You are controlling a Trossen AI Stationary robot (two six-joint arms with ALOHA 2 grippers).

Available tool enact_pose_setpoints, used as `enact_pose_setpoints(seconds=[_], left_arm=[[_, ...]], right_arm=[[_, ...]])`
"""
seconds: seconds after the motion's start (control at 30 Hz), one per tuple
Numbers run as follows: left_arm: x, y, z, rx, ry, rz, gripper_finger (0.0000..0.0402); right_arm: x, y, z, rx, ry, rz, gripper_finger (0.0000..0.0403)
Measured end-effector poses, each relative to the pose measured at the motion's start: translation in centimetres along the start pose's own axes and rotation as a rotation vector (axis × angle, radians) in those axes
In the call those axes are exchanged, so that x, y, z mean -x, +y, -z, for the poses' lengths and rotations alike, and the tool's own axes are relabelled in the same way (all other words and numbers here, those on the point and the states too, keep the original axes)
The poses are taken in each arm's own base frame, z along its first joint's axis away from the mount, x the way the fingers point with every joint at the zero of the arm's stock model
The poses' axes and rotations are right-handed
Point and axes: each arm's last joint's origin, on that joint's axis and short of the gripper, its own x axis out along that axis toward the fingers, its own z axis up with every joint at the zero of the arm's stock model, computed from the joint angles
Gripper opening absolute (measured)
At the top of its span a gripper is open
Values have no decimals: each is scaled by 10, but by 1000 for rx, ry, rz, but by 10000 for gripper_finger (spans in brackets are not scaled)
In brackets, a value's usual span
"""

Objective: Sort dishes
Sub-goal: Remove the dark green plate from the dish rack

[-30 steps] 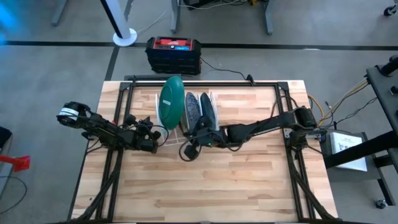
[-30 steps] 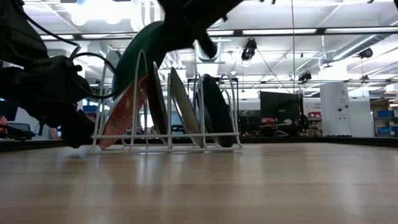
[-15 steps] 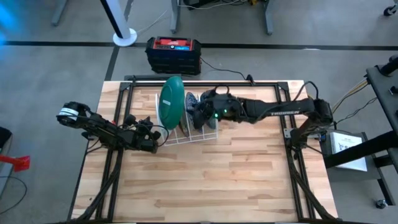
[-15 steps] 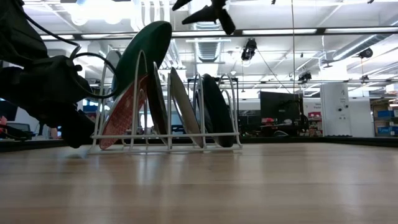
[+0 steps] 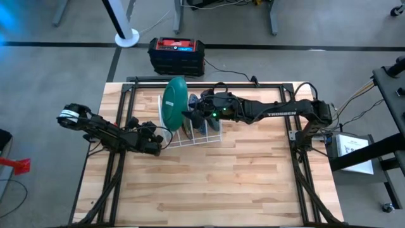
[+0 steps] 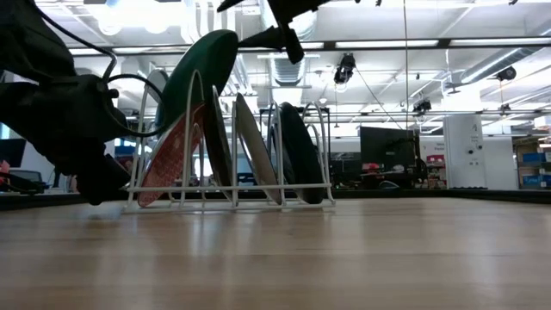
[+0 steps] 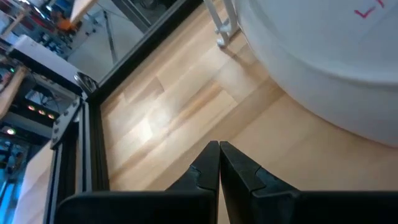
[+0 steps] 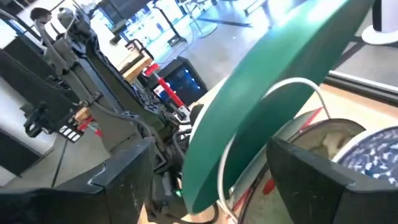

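A grey floor surrounds a pale wood table (image 5: 209, 183) seen from above; a black and red box (image 5: 176, 54) sits on the floor beyond its far edge; a white rack (image 5: 190, 135) stands near the table's far side, holding plates on edge; the green plate (image 5: 173, 102) leans at the rack's left end, and the other dishes are mostly hidden under the right arm; the right gripper (image 5: 192, 115) hovers over the rack just beside the green plate, fingers spread and holding nothing; the left gripper (image 5: 157, 144) lies low on the table just left of the rack, fingers pressed together, empty.

From table height a bright workshop shows behind the rack (image 6: 231, 195); the green plate (image 6: 196, 75) tilts right, overtopping the wires; a red-pink plate (image 6: 166, 165) leans beneath it, partly hidden; a grey plate (image 6: 255, 148) and a dark plate (image 6: 301, 155) stand in slots to the right; the right gripper (image 6: 274, 27) is cut off at the top edge; the left arm is a dark bulk at the left.

The left wrist view shows its clenched fingers (image 7: 210, 167) above bare wood and a white curved surface, cut off, hard to identify.

The right wrist view shows the green plate (image 8: 261, 99) between its parted fingers (image 8: 121, 174), a rack wire across it, and a blue speckled plate (image 8: 373, 155) cut off at the edge.
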Motion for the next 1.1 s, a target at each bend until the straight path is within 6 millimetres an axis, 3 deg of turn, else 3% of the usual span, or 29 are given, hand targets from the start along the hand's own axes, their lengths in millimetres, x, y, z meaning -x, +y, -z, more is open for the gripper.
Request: enact_pose_setpoints(seconds=[0.3,0.47,0.63,0.83,1.1], left_arm=[[0,0,0,13,19,6,0],[0,0,0,20,16,2,0],[-1,-1,1,17,17,-1,0],[-2,-2,4,12,17,-4,0],[-2,-3,3,19,15,0,0]], right_arm=[[0,-2,-3,47,-64,65,193],[-8,-8,-1,56,-61,72,129],[-20,-13,2,51,-66,31,93],[-29,-18,4,43,-61,-31,100],[-30,-19,6,15,-52,-28,184]])
